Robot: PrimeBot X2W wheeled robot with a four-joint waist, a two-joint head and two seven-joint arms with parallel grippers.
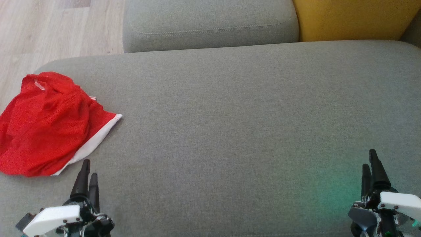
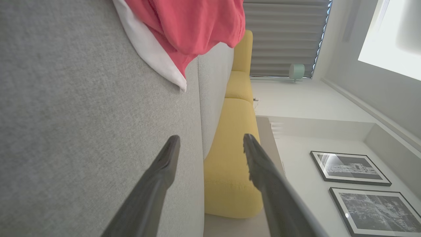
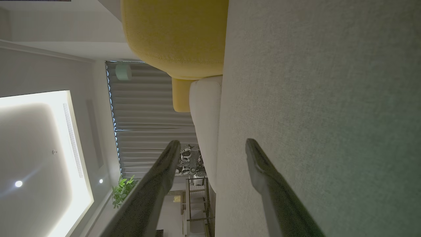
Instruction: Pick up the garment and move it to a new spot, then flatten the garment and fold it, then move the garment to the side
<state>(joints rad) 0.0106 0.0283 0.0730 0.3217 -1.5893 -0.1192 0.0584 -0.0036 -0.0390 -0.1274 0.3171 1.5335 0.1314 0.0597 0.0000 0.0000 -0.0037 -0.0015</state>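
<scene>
The garment (image 1: 46,123) is red mesh cloth with a white hem, lying crumpled at the left end of the grey sofa seat (image 1: 236,125). In the left wrist view the garment (image 2: 190,26) shows at the top, beyond the fingers. My left gripper (image 1: 88,168) stands open just below and right of the garment's white hem, apart from it, with nothing between its fingers. Far off at the lower right, my right gripper (image 1: 370,159) is open and empty over bare cushion. Both wrist views show the jaws spread wide: left gripper (image 2: 212,141), right gripper (image 3: 213,146).
A grey back cushion (image 1: 210,24) runs along the far side, with a yellow cushion (image 1: 355,18) at the far right. Wooden floor (image 1: 49,29) lies past the seat's left end. The wide middle of the seat is bare grey fabric.
</scene>
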